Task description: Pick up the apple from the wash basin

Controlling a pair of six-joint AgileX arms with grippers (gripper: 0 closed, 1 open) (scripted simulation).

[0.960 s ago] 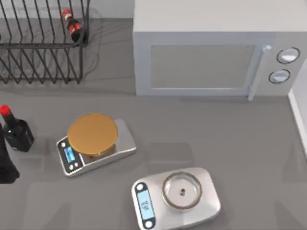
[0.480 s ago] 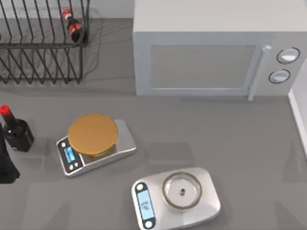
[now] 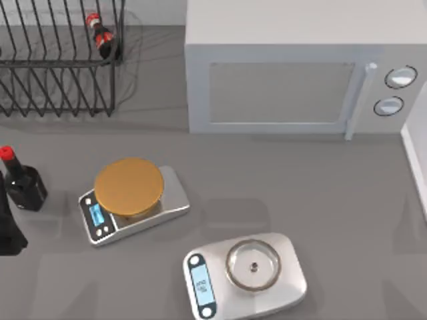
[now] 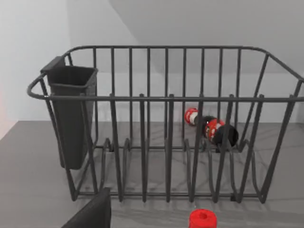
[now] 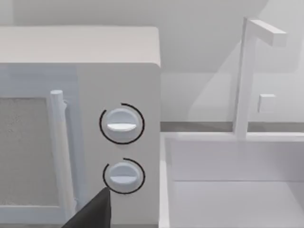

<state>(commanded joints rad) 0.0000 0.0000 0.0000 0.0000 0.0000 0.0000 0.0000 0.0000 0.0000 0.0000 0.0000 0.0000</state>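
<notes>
Two scales [image 3: 130,200] on top, basin [image 5: 228,190] — right wrist view

Wash basin [image 5: 228,190] interior cut off by the edge.

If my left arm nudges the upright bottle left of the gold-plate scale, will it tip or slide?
It probably tips rather than slides: the bottle stands tall, with a narrow neck and a red cap on top. Its dark body looks rigid and smooth, so it may be slippery to grip.
</notes>
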